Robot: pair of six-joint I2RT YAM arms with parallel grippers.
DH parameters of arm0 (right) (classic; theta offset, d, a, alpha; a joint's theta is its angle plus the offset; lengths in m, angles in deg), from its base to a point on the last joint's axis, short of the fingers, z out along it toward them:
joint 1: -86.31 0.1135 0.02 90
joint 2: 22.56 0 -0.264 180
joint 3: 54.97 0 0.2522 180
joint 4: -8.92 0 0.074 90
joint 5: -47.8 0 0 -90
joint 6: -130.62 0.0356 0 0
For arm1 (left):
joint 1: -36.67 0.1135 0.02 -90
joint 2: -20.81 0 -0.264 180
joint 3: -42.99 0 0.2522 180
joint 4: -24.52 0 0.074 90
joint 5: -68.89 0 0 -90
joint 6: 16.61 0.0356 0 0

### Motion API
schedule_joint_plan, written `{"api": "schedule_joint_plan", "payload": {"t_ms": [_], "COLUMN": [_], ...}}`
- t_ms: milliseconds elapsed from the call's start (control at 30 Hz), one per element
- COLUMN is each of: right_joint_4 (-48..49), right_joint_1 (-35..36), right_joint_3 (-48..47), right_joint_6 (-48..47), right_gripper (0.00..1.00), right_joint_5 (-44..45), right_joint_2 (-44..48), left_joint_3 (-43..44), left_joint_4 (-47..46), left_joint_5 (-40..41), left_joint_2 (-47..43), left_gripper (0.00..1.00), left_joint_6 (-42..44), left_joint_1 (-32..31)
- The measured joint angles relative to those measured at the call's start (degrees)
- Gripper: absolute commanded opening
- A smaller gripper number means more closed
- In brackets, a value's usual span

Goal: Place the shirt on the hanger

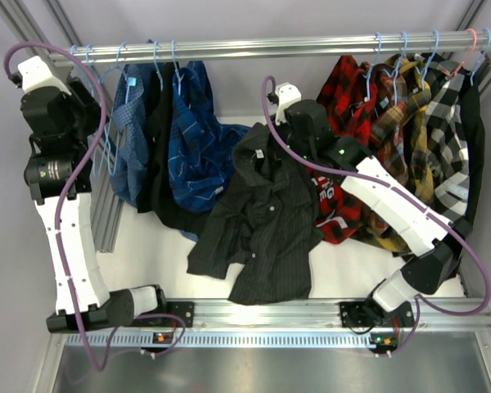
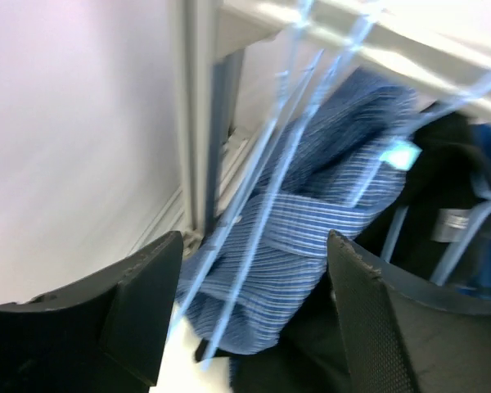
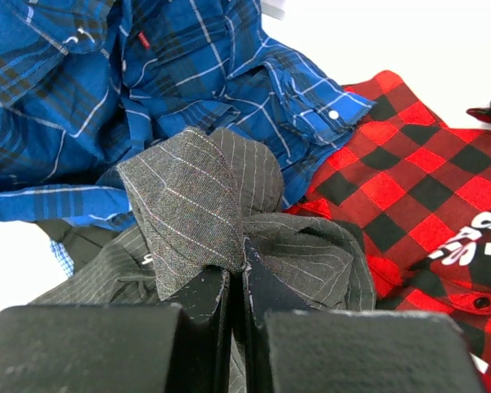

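Note:
The shirt (image 1: 262, 213), dark charcoal with faint pinstripes, droops from its collar down onto the white table in the middle. My right gripper (image 3: 244, 274) is shut on a fold of the shirt's collar (image 3: 200, 205) and holds it up near the rail (image 1: 288, 115). My left gripper (image 2: 254, 246) is up at the rail's left end and stands open. Thin light-blue hanger wires (image 2: 270, 184) run slantwise between its fingers without being pinched. Behind those wires hangs a blue striped shirt (image 2: 311, 221). In the top view the hanger (image 1: 113, 78) hangs from the rail next to the left wrist.
A metal rail (image 1: 254, 45) crosses the back. Blue shirts (image 1: 192, 131) hang on its left part, red plaid (image 1: 344, 98) and yellow and grey checked shirts (image 1: 430, 123) on its right. A frame post (image 2: 198, 115) stands close to the left gripper.

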Motion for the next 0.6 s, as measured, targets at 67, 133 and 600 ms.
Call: {"api": "schedule_joint_plan", "payload": {"t_ms": [67, 133, 600], "right_joint_4": [0.0, 0.1, 0.7], "right_joint_1": [0.0, 0.0, 0.0], "right_joint_3": [0.2, 0.2, 1.7], "right_joint_6": [0.0, -0.2, -2.6], "right_gripper": [0.0, 0.0, 0.0], "right_joint_5": [-0.4, -0.6, 0.4], "right_joint_2": [0.1, 0.1, 0.3], "left_joint_3": [0.0, 0.0, -6.4], "left_joint_4": [0.9, 0.8, 0.0], "left_joint_5": [-3.3, -8.7, -28.5], "left_joint_2": [0.9, 1.8, 7.6], "left_gripper": [0.67, 0.53, 0.54], "left_joint_6": [0.2, 0.2, 1.9], "left_joint_1": [4.1, 7.1, 13.5]}}
